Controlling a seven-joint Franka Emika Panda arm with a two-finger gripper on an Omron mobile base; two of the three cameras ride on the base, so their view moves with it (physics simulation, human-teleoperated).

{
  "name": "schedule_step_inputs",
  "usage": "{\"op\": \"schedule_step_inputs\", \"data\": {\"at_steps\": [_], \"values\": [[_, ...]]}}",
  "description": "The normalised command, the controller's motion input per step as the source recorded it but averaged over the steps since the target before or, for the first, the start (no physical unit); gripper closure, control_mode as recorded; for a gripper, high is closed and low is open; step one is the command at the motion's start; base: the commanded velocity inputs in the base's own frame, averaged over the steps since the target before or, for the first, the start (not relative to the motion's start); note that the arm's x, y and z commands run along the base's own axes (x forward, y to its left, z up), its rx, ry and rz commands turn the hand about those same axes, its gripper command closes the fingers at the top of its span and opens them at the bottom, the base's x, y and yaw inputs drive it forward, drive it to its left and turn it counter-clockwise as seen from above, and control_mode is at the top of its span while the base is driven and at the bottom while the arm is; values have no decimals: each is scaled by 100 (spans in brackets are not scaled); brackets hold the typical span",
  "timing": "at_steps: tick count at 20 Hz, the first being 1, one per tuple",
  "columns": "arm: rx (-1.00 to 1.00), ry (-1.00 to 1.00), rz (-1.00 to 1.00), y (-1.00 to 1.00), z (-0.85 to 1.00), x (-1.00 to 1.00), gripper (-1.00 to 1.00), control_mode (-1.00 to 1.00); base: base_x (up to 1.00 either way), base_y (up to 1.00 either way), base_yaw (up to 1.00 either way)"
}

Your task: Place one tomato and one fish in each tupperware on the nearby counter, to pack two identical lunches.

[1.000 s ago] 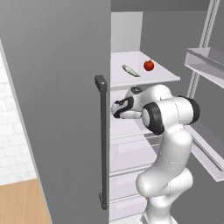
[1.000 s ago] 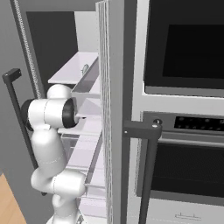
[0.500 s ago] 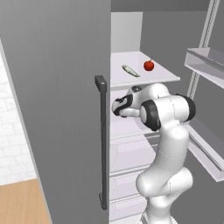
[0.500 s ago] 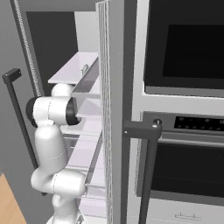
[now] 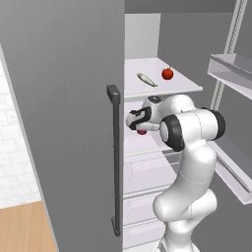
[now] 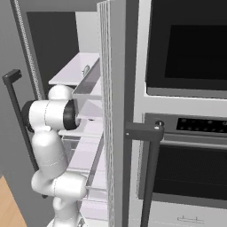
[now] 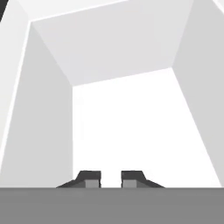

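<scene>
Inside the open fridge, one tomato (image 5: 167, 74) and a slender grey fish (image 5: 146, 79) lie on the upper white shelf (image 5: 184, 87). My gripper (image 5: 137, 126) reaches into the compartment below that shelf. A second tomato (image 5: 141, 131), dark red in the shade, sits right at its dark fingers, which are nearly closed with nothing between them. In the hand view my gripper (image 7: 111, 177) shows its two tips close together with a narrow gap, facing the white back wall; the tomato is hidden there. The tupperware and the counter are out of view.
The grey fridge door with its long vertical handle (image 5: 114, 157) stands close on my left. Door bins (image 5: 231, 69) jut out on the right. A wall oven (image 6: 186, 48) and its handle (image 6: 148, 133) lie to the right of the fridge.
The fingers have closed from wide open to nearly together. The arm has stayed in the same spot under the upper shelf.
</scene>
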Motion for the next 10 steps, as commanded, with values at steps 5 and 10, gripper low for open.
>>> {"op": "schedule_step_inputs", "data": {"at_steps": [5,10], "values": [[2,-31,-1,-4,-37,-100,100,-100,0,0,0],[0,-20,-18,-12,98,-100,100,-100,0,0,0]]}}
